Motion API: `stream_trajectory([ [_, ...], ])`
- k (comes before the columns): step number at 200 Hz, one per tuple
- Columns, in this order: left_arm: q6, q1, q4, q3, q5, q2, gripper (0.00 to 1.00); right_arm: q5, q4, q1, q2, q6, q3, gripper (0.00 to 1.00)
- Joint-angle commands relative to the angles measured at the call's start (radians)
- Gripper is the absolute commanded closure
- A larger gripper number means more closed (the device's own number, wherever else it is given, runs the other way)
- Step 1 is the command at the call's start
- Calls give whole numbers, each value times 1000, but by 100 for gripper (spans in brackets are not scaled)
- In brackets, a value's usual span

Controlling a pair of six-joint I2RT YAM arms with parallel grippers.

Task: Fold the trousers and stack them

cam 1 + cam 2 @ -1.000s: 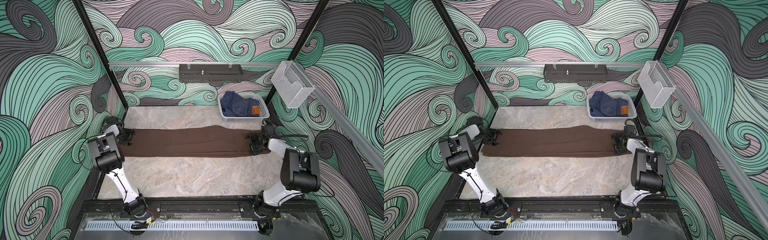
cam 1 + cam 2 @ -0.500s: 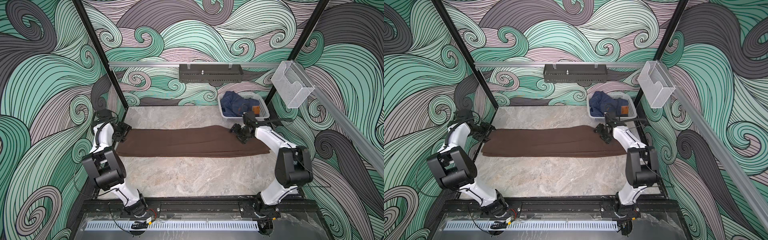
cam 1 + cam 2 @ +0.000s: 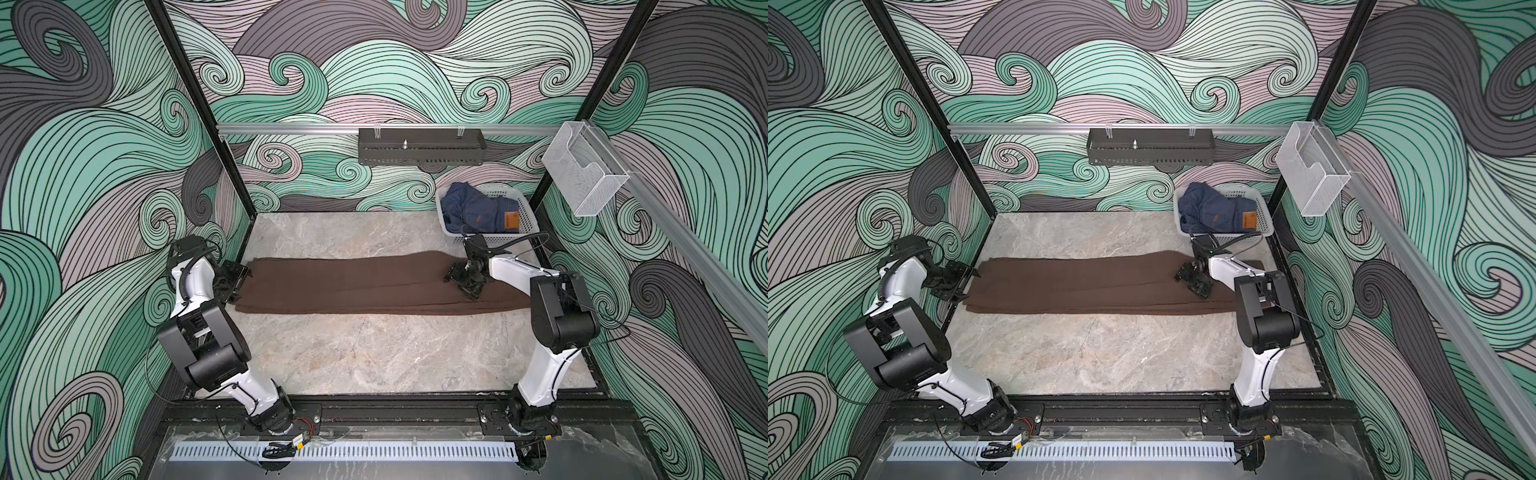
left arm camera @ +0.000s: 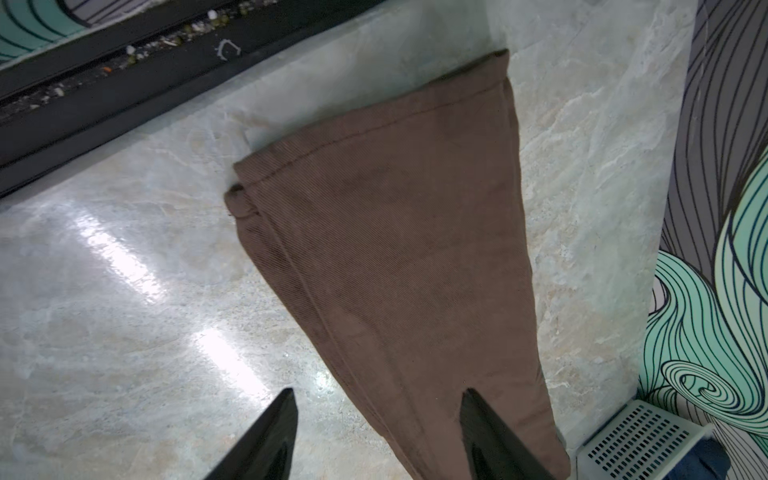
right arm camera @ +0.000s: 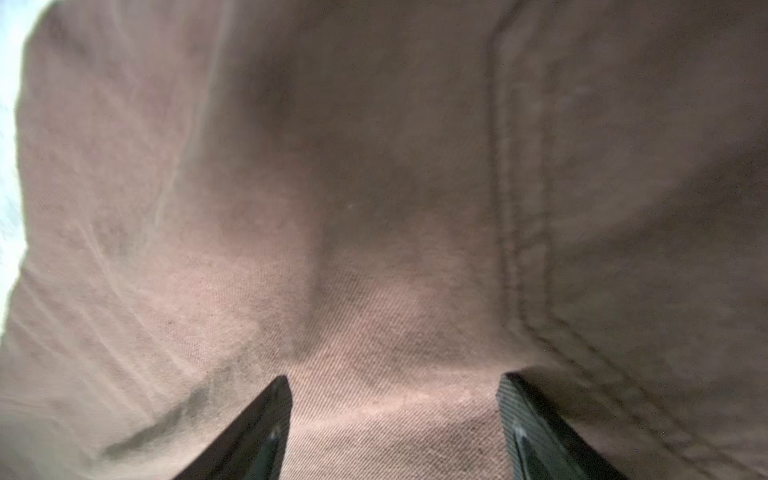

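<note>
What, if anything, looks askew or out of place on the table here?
Only small things. At the hem end of the long dark brown trousers, a corner of the lower leg pokes out past the upper one, so the layers are not flush. Dark blue jeans lie crumpled, unfolded, in the white plastic basket.

The whole worktop [image 3: 374, 353] is covered from high above its front edge in both top views, facing down and rearward. The trousers [image 4: 395, 249] are viewed at short range by the left wrist camera, far closer by the right.
</note>
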Motion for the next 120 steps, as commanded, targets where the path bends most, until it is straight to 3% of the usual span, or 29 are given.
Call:
stream_trajectory([
  [1, 32, 37, -32, -21, -9, -17, 34, 81, -82, -59, -11, 12, -67, 20],
  [43, 75, 60, -32, 7, 15, 29, 34, 84, -100, -101, -56, -10, -110, 19],
  [120, 202, -8, -144, 323, 58, 330, 33, 45, -124, -109, -132, -73, -101, 16],
])
